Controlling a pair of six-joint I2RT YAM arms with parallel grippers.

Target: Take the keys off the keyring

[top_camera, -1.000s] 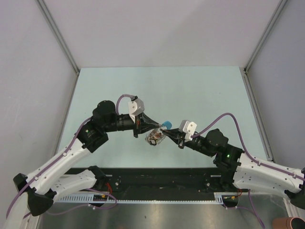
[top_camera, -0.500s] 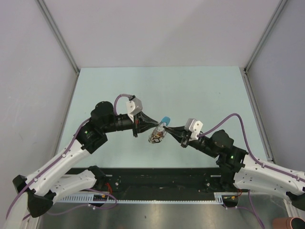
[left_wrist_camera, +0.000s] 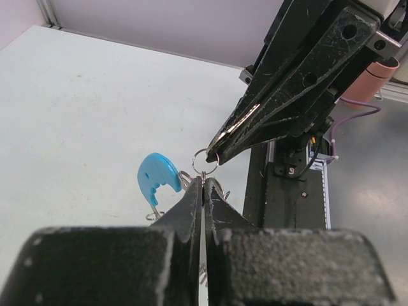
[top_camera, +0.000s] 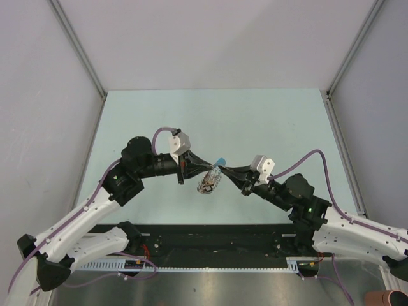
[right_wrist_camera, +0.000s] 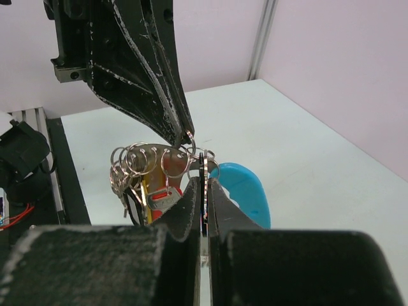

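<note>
The keyring (top_camera: pixel 208 182) hangs above the table between both grippers, a bunch of silver rings (right_wrist_camera: pixel 143 160) with a light-blue piece (right_wrist_camera: pixel 247 190). A key with a red head (right_wrist_camera: pixel 167 192) dangles under the rings. My left gripper (left_wrist_camera: pixel 203 180) is shut on a thin silver ring (left_wrist_camera: pixel 205 158) of the keyring. My right gripper (right_wrist_camera: pixel 203 182) is shut on a thin dark key (right_wrist_camera: pixel 202 167), seen edge-on, which is hooked to the rings. From above, the left gripper (top_camera: pixel 213 168) and the right gripper (top_camera: pixel 224 169) meet almost tip to tip, and the blue piece (top_camera: pixel 220 160) sticks up beside them.
The pale green table (top_camera: pixel 255 121) spreads beyond the grippers between grey side walls. A black rail (top_camera: pixel 210 245) with the arm bases runs along the near edge. Purple cables (top_camera: pixel 306 156) loop off both wrists.
The right gripper has drawn slightly back to the right, and the ring bunch has shifted a little right with it. Both grippers have stayed shut.
</note>
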